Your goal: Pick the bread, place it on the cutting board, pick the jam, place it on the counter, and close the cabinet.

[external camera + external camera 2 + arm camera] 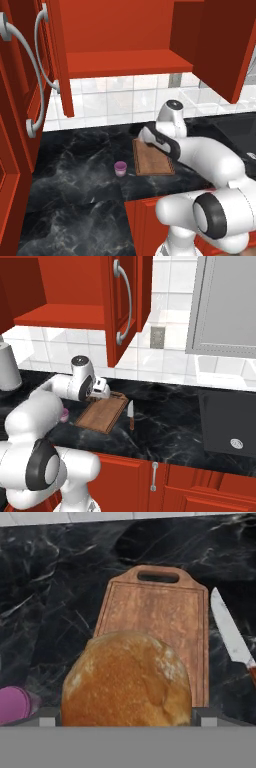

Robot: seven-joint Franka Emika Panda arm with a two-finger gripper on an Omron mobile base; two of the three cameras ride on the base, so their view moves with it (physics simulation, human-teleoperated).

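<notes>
The bread (127, 679) sits clamped between the wide-set fingers of the gripper (127, 714), above the near end of the cutting board (155, 607). Advisable: lower squarely before letting go, so the roll cannot roll off the rim. The jam (14, 703) stands left of the gripper on the counter (50, 587); a knife (227, 632) lies right. The fingertips show on either side of the bread, and contact with the board cannot be judged.

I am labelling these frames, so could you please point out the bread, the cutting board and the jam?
bread (127, 679), hand view, crust top.
cutting board (102, 415), right base view, bare middle.
jam (120, 168), left base view, lid.
</notes>
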